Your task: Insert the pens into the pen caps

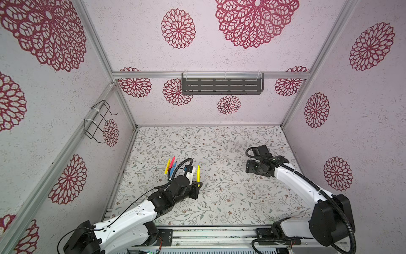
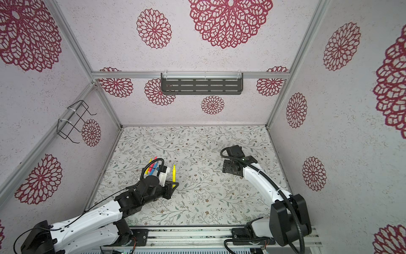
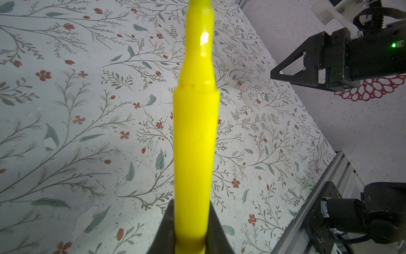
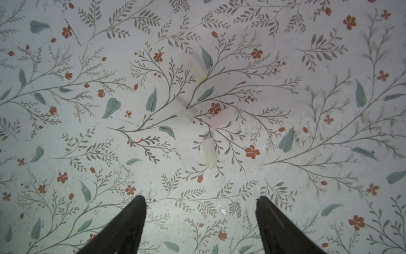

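One yellow pen (image 3: 194, 132) is gripped in the clenched jaws of the left gripper (image 1: 198, 186), tip projecting beyond them. Four clear caps (image 4: 209, 152) are seen on the table (image 4: 66, 136) ahead of the spread, empty jaws of the right gripper (image 4: 201, 199).

both top views overlook the whole table (image 1: 230, 198), wrist views sit close.

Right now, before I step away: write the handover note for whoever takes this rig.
The left gripper is shut on the yellow pen, tip bare, clear of the table.
The right gripper is open and empty, above the clear caps lying loose on the table.
The other pens lie close together beside the left arm.
Done: one pen picked up.
Left: cap this pen, then the others.
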